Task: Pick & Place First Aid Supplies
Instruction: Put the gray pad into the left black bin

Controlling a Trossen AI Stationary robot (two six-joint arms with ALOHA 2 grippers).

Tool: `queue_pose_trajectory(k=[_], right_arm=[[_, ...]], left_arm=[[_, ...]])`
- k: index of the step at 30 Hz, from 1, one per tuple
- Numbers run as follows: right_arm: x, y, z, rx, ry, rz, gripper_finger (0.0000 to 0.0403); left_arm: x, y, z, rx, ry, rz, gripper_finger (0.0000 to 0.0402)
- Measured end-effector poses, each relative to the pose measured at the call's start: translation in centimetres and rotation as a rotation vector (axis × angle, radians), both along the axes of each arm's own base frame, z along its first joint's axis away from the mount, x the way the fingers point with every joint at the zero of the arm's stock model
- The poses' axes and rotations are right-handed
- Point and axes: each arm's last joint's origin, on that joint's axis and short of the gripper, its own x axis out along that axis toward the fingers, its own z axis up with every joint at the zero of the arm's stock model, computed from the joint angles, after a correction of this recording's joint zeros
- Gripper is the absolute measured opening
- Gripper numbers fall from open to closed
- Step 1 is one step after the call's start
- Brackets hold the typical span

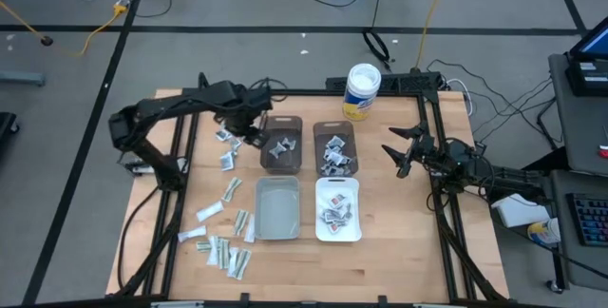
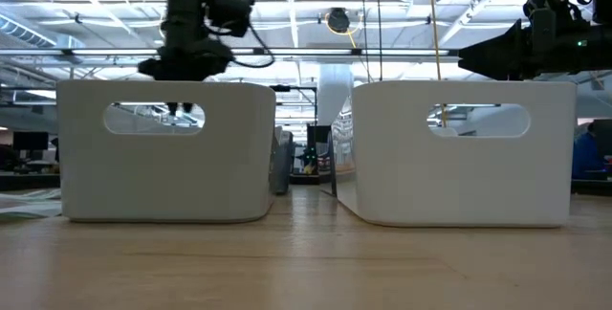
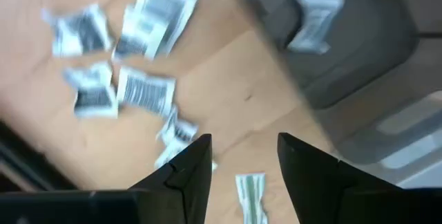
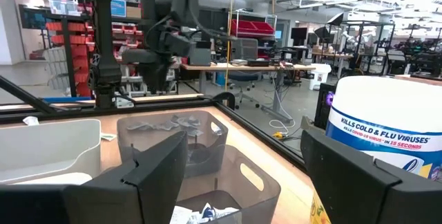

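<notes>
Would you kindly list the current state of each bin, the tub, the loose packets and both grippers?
Left gripper: open, nothing between its fingers, above the table beside the brown bins.
Right gripper: open, empty, at the table's right edge.
Left brown bin: holds a few packets.
Right brown bin: holds packets.
Grey bin: looks empty.
White bin: holds packets.
White tub: upright, lid on.
Loose packets: scattered flat on the table.

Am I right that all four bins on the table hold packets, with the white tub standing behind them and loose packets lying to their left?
Not quite: the grey bin at front left is empty, as the high view shows. The two brown bins and the white bin do hold packets, the white tub stands behind, and loose packets lie left.
</notes>
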Motion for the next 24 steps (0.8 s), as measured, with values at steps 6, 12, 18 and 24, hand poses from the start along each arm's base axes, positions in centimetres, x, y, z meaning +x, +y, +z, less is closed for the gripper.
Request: queue_pose_trajectory(k=[6, 12, 18, 24], right_arm=[[0.0, 0.0, 0.0, 0.0, 0.0, 0.0, 0.0279], [0.0, 0.0, 0.0, 0.0, 0.0, 0.0, 0.0277], [0.0, 0.0, 0.0, 0.0, 0.0, 0.0, 0.0278], [0.0, 0.0, 0.0, 0.0, 0.0, 0.0, 0.0277]], left_arm=[[-3.3, -1.6, -0.9, -0.014, 0.03, 0.102, 0.0195], [-6.5, -3.2, -1.7, -0.047, 0.05, 0.209, 0.0234], [-8.2, -4.1, -2.1, -0.063, 0.09, 0.287, 0.0256], [-8.1, -4.2, -3.2, -0.066, 0.105, 0.31, 0.0255]])
